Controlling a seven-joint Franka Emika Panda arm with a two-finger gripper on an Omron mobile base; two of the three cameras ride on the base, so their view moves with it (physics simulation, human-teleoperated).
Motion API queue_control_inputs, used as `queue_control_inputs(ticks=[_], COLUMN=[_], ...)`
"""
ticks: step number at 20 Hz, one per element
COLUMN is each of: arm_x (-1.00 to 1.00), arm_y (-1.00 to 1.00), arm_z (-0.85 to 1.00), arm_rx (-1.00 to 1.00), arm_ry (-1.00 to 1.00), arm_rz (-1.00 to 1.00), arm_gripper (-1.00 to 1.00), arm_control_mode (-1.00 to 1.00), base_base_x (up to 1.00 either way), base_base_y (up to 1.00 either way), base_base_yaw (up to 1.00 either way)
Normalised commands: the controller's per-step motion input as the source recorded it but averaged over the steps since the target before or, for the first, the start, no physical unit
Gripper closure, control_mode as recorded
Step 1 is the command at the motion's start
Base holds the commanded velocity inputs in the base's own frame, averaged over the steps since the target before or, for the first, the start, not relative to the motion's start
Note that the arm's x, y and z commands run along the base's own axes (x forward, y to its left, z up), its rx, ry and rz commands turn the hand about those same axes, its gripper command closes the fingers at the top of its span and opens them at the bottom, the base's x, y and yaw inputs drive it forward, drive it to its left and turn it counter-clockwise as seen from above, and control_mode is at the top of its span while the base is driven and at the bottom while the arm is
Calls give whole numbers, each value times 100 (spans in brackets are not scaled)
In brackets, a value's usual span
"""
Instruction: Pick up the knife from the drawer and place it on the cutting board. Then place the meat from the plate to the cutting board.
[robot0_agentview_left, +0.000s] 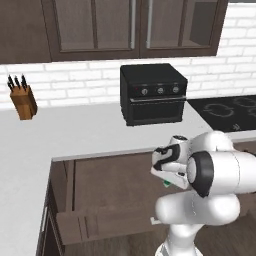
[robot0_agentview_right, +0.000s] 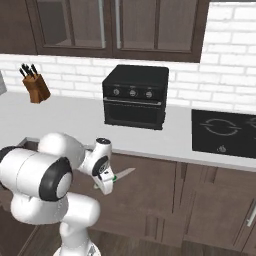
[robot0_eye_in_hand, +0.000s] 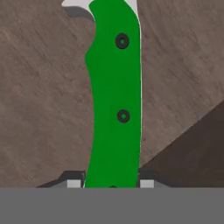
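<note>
A home kitchen: white counter (robot0_agentview_left: 90, 130), black toaster oven (robot0_agentview_left: 152, 93), knife block (robot0_agentview_left: 24, 100), brick backsplash (robot0_agentview_left: 75, 80), dark wall cabinets (robot0_agentview_left: 135, 25)

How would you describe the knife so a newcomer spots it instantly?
Start at the black oven on the counter, then drop to the robot's hand below the counter edge. The knife sits there: bright green handle, unlike the black-handled knives in the knife block.

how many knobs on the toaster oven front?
3, in a row across the top of the black toaster oven's front: left, middle, right. None seem hidden.
</note>
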Motion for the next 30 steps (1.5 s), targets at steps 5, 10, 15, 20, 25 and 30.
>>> queue_control_inputs(ticks=[5,10,15,20,25,30], arm_x=[0,-30,-80,-85,-69,0], arm_y=[2,5,11,14,3,0], arm_z=[100,100,100,100,60,0], arm_rx=[8,3,0,-3,-8,0], arm_ry=[10,14,2,0,0,0], arm_rz=[-21,-18,-4,3,8,0], arm_gripper=[100,100,100,100,100,100], arm_control_mode=[-100,-100,-100,-100,-100,100], base_base_x=[0,0,0,0,0,-100], base_base_y=[0,0,0,0,0,0], base_base_yaw=[0,0,0,0,0,0])
